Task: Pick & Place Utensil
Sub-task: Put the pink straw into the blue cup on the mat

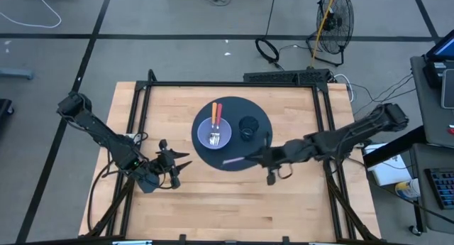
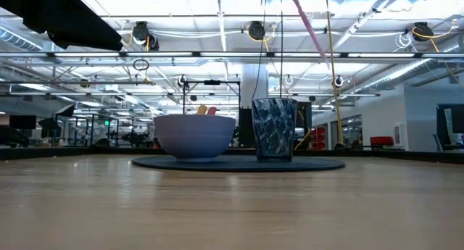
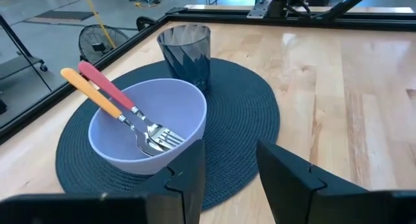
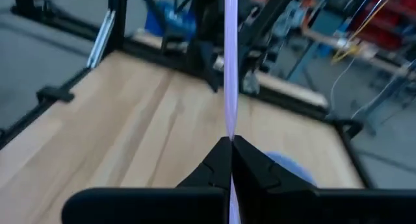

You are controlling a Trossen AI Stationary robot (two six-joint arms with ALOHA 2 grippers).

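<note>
My right hand [image 4: 231, 143] is closed tight on a pale lilac, thin-handled utensil [image 4: 230, 68], pinched low on its shaft so most of its length juts out beyond my fingertips. I hold it above the wooden bench [image 1: 298, 202], at the near edge of the round dark woven placemat [image 1: 213, 160]. Ahead of the hand sit the light blue round bowl [image 1: 206, 137], already carrying an orange-handled spoon [image 3: 97, 97] and a pink-handled fork [image 3: 107, 86], and just beside it the dark blue faceted tumbler [image 1: 249, 127].

My left hand [image 3: 231, 169] waits part open and empty, off to the far side of the bowl.

Risks, as I judge them: the grip is narrow, so the utensil may pivot or slip. Its long free end could strike the tumbler or bowl rim on approach. A high release might bounce it out.
</note>
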